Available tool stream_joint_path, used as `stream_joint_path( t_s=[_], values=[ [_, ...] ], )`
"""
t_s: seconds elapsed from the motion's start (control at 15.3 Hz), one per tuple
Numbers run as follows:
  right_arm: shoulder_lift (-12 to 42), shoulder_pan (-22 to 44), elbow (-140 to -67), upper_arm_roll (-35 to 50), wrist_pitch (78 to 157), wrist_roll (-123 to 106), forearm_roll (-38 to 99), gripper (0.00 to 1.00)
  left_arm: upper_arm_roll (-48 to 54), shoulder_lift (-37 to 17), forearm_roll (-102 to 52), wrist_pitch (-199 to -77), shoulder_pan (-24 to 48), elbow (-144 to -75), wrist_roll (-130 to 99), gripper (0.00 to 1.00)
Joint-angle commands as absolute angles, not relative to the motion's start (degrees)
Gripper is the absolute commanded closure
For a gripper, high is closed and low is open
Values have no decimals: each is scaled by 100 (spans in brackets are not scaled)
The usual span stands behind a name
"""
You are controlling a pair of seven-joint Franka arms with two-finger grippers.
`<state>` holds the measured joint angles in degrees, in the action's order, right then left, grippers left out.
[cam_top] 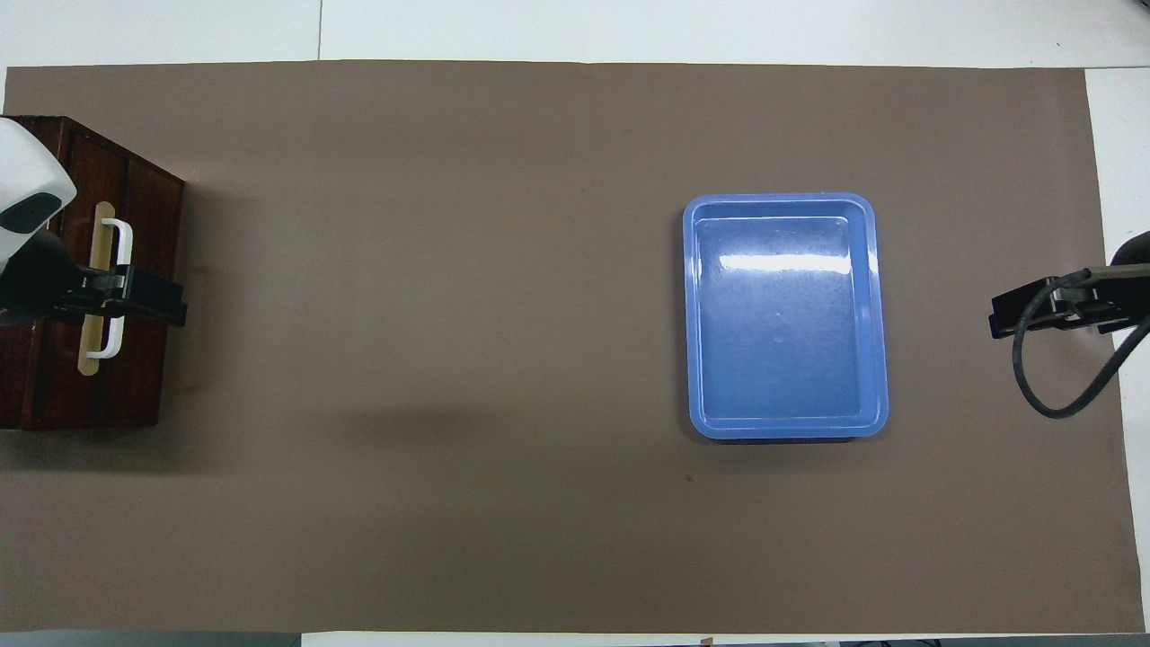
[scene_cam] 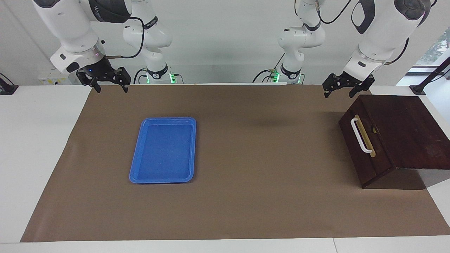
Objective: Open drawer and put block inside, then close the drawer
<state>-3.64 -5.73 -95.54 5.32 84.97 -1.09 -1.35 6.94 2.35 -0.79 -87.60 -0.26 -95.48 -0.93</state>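
Both tools raised: left tool (scene_cam: 344,88) open, overhead overlaps drawer (scene_cam: 365,146) handle.

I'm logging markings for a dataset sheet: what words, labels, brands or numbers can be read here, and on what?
Right arm's upper link: dark band with pale lettering, too blurred to read.
Right arm's rear joint: small lettering, too small to read.
Blue tray, drawer, white bar handle: no text.
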Motion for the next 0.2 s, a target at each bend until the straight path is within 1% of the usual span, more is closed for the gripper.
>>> stream_joint_path(
  t_s=[0.0,0.13],
  values=[
    [-360,-650,-9519,589,8402,-9,-158,0,633,343,-167,-8613,26,-9580,9,0],
    [-360,-650,-9519,589,8402,-9,-167,0,633,334,-176,-8578,26,-9563,-9,0]
  ],
)
